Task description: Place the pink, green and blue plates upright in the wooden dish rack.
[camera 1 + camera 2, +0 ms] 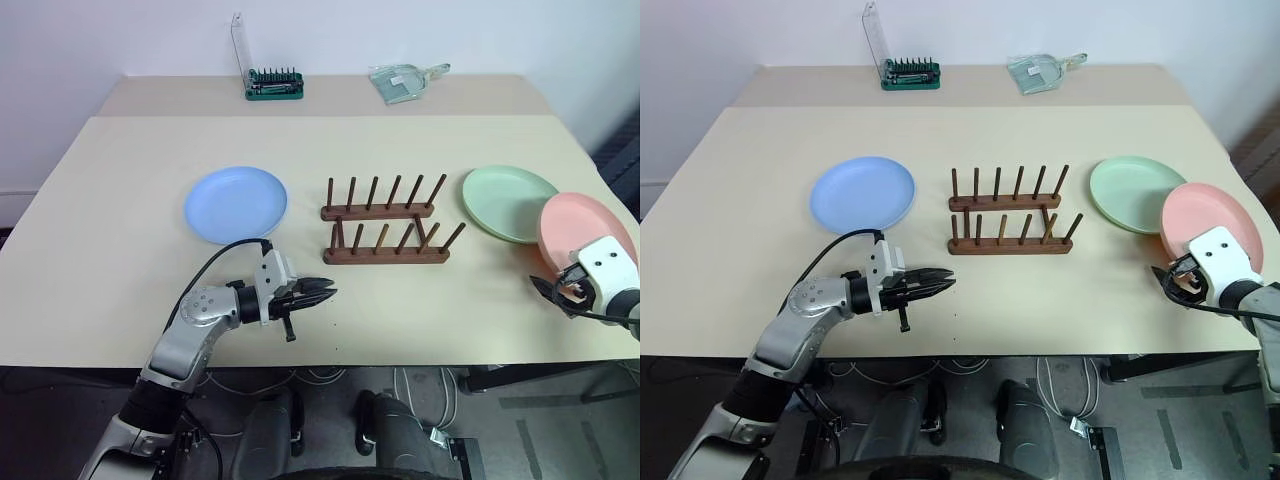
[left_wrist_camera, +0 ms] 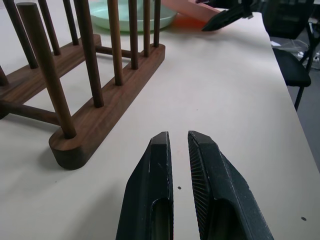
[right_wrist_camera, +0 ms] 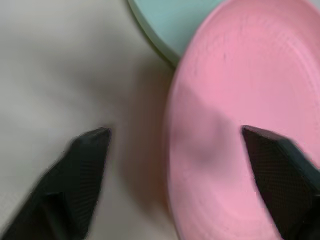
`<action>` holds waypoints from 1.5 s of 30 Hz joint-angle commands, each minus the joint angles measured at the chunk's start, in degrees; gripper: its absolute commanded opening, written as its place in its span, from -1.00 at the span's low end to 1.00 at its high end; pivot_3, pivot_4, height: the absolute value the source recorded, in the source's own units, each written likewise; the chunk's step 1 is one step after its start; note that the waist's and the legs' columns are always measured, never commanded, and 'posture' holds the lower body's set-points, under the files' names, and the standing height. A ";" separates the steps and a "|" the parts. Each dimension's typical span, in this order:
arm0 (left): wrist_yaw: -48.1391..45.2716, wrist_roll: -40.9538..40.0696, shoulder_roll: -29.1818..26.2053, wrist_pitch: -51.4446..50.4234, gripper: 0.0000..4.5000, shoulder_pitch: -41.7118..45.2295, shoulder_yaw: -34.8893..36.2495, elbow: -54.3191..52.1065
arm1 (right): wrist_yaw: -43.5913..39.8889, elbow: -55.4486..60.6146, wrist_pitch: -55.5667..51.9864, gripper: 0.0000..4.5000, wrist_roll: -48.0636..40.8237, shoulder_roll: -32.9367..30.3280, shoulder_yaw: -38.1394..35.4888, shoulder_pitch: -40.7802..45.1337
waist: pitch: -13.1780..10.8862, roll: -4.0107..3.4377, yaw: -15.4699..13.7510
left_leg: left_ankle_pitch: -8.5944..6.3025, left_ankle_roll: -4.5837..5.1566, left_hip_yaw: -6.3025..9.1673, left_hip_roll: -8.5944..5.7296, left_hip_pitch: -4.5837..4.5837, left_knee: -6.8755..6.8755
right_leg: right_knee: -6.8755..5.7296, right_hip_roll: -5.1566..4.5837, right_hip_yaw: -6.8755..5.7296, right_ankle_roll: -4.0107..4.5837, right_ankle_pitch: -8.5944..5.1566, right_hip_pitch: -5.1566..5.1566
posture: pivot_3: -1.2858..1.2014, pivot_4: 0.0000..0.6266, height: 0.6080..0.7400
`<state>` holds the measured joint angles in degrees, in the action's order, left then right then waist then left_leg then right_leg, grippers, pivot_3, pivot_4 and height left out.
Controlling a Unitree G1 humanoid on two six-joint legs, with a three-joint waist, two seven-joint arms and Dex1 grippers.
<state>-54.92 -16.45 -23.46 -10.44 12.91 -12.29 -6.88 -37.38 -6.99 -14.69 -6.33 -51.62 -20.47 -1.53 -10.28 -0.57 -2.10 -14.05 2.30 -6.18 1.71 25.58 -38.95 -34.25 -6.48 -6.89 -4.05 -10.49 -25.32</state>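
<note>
Two hands low: L hand (image 1: 322,292) closed, R hand (image 3: 175,145) spread over pink plate (image 3: 240,115).

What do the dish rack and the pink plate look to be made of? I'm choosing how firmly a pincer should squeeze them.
Dish rack: looks like dark brown wood, smooth satin finish; faint grain shows on the rail and round pegs.
Pink plate: probably plastic, possibly glazed ceramic; plain even colour, matte with no sharp glints, thin rim.

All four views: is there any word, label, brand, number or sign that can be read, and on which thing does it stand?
None can be read.
The blue plate, green plate, pink plate and wooden dish rack are plain.
The green case and clear dustpan at the far edge show no print that can be made out.
</note>
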 commanded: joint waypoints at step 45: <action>2.69 -3.98 -2.95 -3.61 -0.74 -2.93 5.10 -8.92 | -2.12 17.60 -33.89 -0.99 -65.05 8.83 -9.04 30.46 | -0.20 0.00 1.39 | -0.04 0.21 -0.04 -0.08 0.21 -0.04 | 0.07 -0.28 -0.15 0.08 0.26 -0.08 | 0.03 -0.52 1.00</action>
<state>-52.34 -19.03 -26.01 -13.63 10.00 -8.82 -13.41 -39.05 10.71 -48.57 -69.56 -42.75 -27.35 28.78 -10.48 -0.57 -0.71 -14.09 2.52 -6.22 1.65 25.77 -38.99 -34.20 -6.73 -7.04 -3.96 -10.23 -25.40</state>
